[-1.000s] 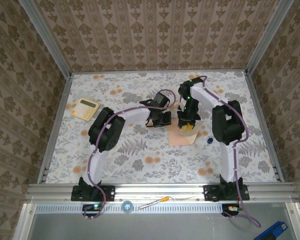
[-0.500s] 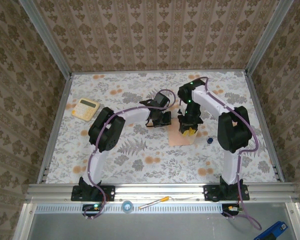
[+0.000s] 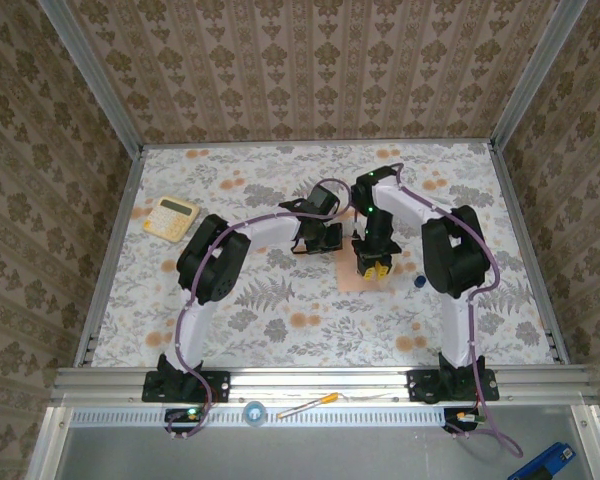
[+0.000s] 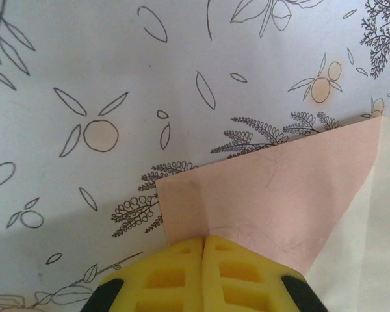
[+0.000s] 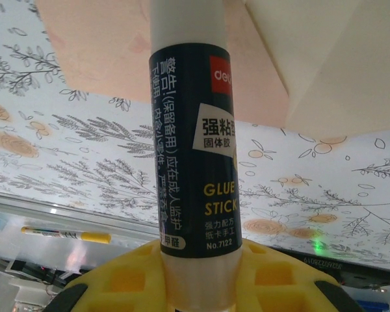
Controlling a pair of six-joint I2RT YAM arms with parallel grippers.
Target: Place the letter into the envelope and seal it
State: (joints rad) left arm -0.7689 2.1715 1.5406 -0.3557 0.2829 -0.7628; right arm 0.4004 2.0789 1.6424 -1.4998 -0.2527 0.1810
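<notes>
The salmon-pink envelope (image 3: 364, 277) lies flat on the flowered table, between the two arms. Its pointed flap (image 5: 325, 58) is open and shows a paler inner face. My left gripper (image 4: 203, 239) is shut on the envelope's left corner (image 4: 260, 188), and the paper creases where the yellow fingertips meet it. My right gripper (image 5: 201, 260) is shut on a dark blue and white glue stick (image 5: 192, 130), which points at the envelope. Seen from above, the right gripper (image 3: 372, 262) hangs over the envelope and the left gripper (image 3: 320, 242) sits at its left edge. The letter is hidden.
A yellow calculator (image 3: 171, 216) lies at the table's far left. A small blue cap (image 3: 420, 282) sits just right of the envelope. A yellow-tipped pen (image 3: 310, 405) rests on the front rail, between the arm bases.
My right gripper has shifted slightly toward the near edge over the envelope, glue stick still in its grip, and the arm's elbow has swung out and back. The left arm has stayed still.
</notes>
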